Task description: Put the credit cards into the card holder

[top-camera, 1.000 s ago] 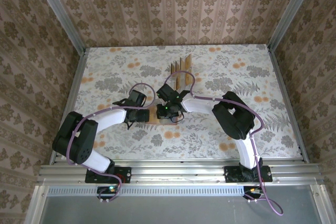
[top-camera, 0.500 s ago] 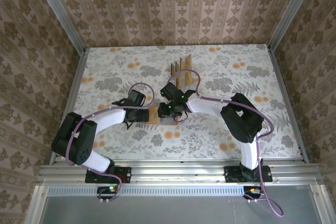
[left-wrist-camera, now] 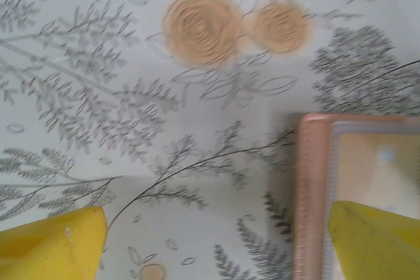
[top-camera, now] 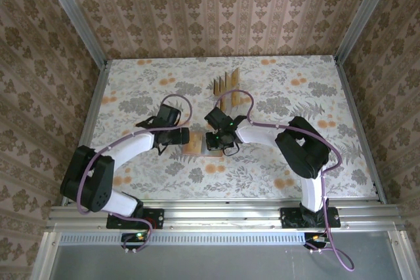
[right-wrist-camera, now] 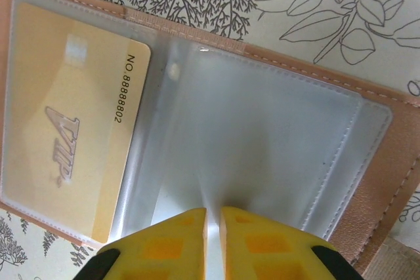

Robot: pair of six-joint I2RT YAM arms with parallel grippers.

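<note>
The card holder (right-wrist-camera: 377, 188) lies open on the table, its clear pockets up; from above it is a tan patch (top-camera: 195, 151) between the two grippers. One golden credit card (right-wrist-camera: 69, 142) sits inside its left pocket. My right gripper (right-wrist-camera: 213, 220) is shut on a clear pocket leaf on the wallet's right side, and from above it (top-camera: 214, 142) hangs over the wallet. My left gripper (left-wrist-camera: 213, 247) stands open at the wallet's edge (left-wrist-camera: 310, 195), one fingertip (left-wrist-camera: 374, 240) over the wallet and the other over the tablecloth. Several more credit cards (top-camera: 225, 83) stand upright farther back.
The flowered tablecloth (top-camera: 295, 96) covers the table. The upright cards rest in a stand just behind my right wrist. Metal posts and patterned walls close in the left, right and back sides.
My right gripper has shifted slightly right over the wallet. My left gripper has drawn a little back and up at the wallet's left edge.
</note>
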